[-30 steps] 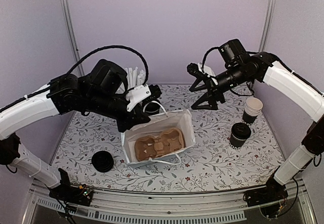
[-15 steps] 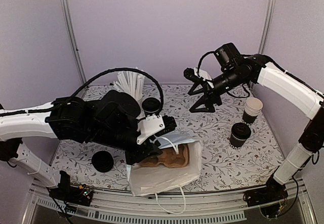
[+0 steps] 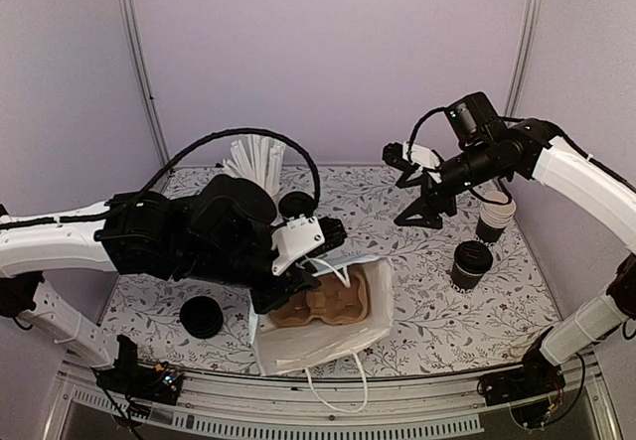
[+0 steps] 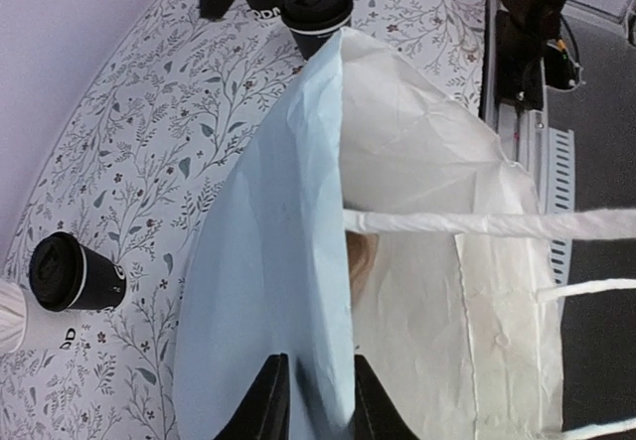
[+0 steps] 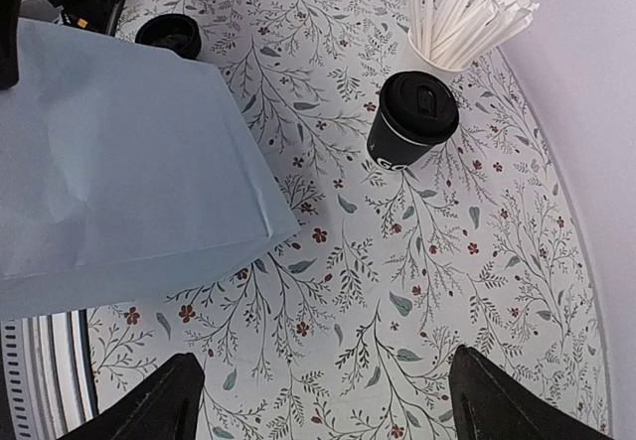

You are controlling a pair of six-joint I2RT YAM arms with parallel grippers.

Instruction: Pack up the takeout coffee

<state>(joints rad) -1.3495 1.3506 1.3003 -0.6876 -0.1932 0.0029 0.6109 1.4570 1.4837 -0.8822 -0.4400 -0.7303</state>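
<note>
Two lidded cups stand apart on the table. One takeout coffee (image 5: pixel 412 120) sits just beside the straws (image 5: pixel 462 8), well ahead of the right gripper (image 5: pixel 333 408), whose fingers gape wide and empty. A second lidded cup (image 3: pixel 471 261) stands near the stacked cups (image 3: pixel 495 214). The left gripper (image 4: pixel 313 410) is pinched on the white bag (image 4: pixel 417 182) at its rim.

Pale lilac walls (image 3: pixel 328 53) close the space on three sides, with a thin metal post (image 3: pixel 139 63) in each back corner. The table (image 3: pixel 437 311) has a white cover printed with leaves and small red flowers. The light is soft and even.
</note>
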